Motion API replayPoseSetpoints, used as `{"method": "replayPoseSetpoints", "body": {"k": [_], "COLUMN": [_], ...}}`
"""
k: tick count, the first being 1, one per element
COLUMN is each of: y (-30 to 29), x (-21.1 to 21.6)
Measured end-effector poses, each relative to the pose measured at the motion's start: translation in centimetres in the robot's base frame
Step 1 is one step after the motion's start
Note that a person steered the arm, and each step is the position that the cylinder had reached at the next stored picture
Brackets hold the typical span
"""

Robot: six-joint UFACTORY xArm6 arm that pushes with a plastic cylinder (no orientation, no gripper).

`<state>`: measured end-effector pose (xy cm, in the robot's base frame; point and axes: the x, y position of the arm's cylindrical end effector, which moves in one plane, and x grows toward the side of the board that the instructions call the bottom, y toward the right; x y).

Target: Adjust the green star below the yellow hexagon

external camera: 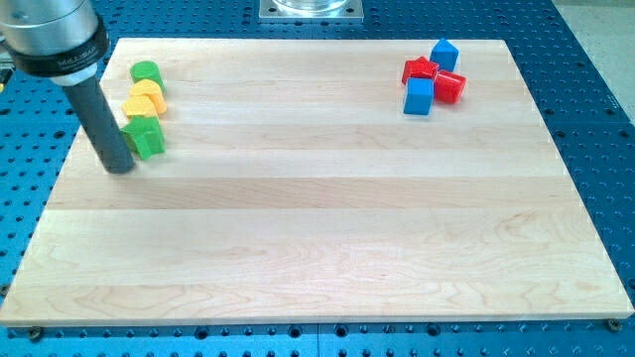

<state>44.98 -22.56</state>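
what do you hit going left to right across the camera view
my tip → green star → then, far across the board, red star → blue cube → red cylinder

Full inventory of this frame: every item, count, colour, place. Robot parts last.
green cylinder: 1, green, view's top left, top of the left column
yellow heart: 1, yellow, just below it
yellow hexagon: 1, yellow, directly under the heart
green star: 1, green, bottom of that column
blue blocks: 2, blue, view's top right, one at, one at
red star: 1, red, between the blue ones
red cylinder: 1, red, right of the lower blue block
board: 1, light wood
my tip: 1, dark rod, touching or nearly touching the green star's left side
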Motion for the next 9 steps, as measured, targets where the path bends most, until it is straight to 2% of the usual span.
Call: {"method": "replayPoseSetpoints", "body": {"k": [1,3,5,6,7,8,9], "y": [8.2,8.3,4.2,3.7,6.0,16.5,20.8], "x": [-0.2,-4.1,-4.8,-4.8,-4.8,-4.8,-2.2]}}
